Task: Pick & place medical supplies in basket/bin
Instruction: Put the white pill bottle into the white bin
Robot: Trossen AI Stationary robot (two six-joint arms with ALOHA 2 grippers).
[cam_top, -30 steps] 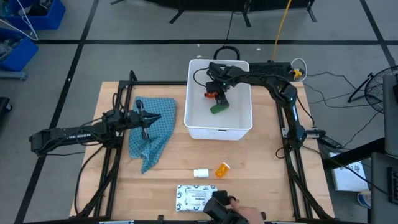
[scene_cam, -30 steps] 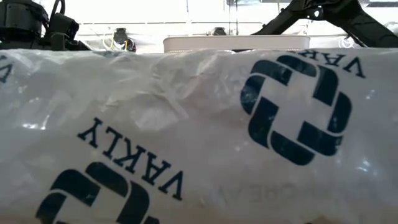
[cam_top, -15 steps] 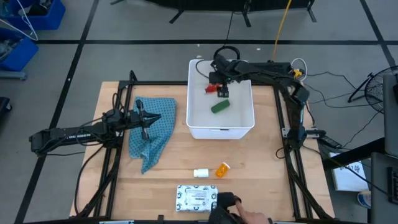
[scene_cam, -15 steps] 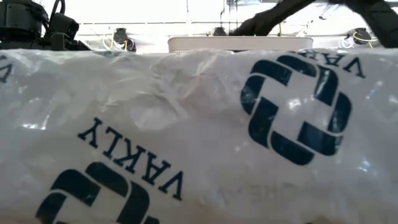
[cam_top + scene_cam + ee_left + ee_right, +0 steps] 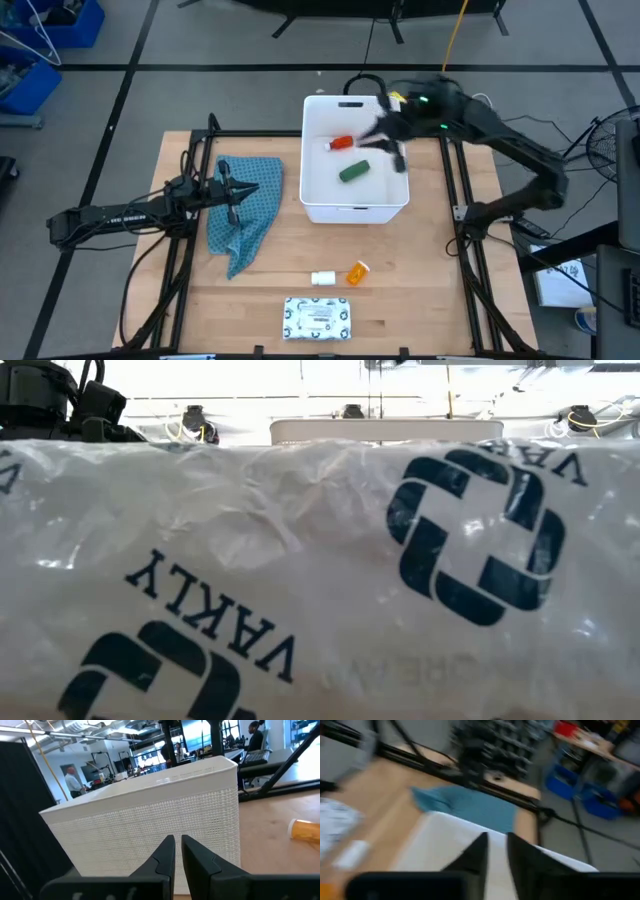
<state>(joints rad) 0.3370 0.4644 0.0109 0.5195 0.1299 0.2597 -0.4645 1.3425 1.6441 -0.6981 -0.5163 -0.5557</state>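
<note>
The white tub [image 5: 355, 208] is sitting at the far middle of my table, rounded corners, a handle slot in its far rim. Inside it, the red tube [image 5: 341, 143] is lying toward the far left, and the green oblong piece [image 5: 353, 171] is resting just beside it, tilted, near the middle of the floor. Out on the bare wood nearer the front, the small white bottle [image 5: 322, 278] is lying on its side, the orange pill bottle [image 5: 357, 272] just beside it. Closest to the front edge, the flat white dotted packet [image 5: 318, 318] is lying flat.
</note>
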